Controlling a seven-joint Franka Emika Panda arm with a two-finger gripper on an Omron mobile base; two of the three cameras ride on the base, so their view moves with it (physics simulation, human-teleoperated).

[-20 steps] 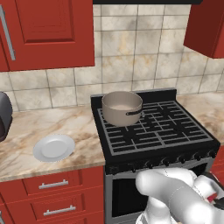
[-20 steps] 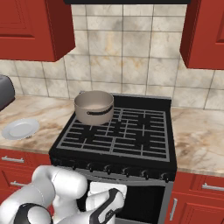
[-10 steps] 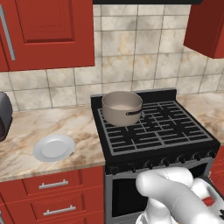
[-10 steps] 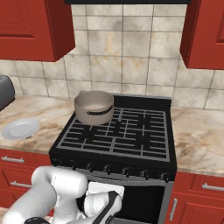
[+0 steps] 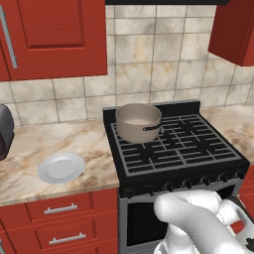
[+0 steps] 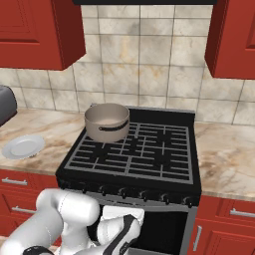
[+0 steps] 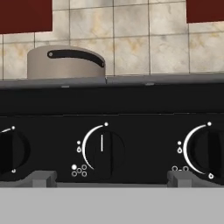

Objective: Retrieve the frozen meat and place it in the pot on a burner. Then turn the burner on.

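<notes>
The tan-grey pot (image 5: 139, 123) (image 6: 106, 122) stands on the stove's back-left burner, its short dark handle toward the front. What shows of its inside is pale. In the hand view the pot (image 7: 65, 63) rises above the black control panel. The frozen meat is out of view. My gripper (image 7: 111, 177) (image 6: 124, 238) hangs low in front of the stove, open, with its fingertips (image 7: 43, 177) wide apart on either side of the middle knob (image 7: 103, 153). That knob's pointer stands straight up.
Black grates (image 5: 173, 144) cover the other burners. More knobs (image 7: 208, 151) sit left and right of the middle one. A round white plate (image 5: 61, 167) (image 6: 23, 147) lies on the marble counter left of the stove, with a dark appliance (image 5: 4, 130) beyond it. Red drawers (image 5: 54, 211) are below.
My arm's elbow has shifted slightly in front of the oven. The pot, plate and knobs have stayed put.
</notes>
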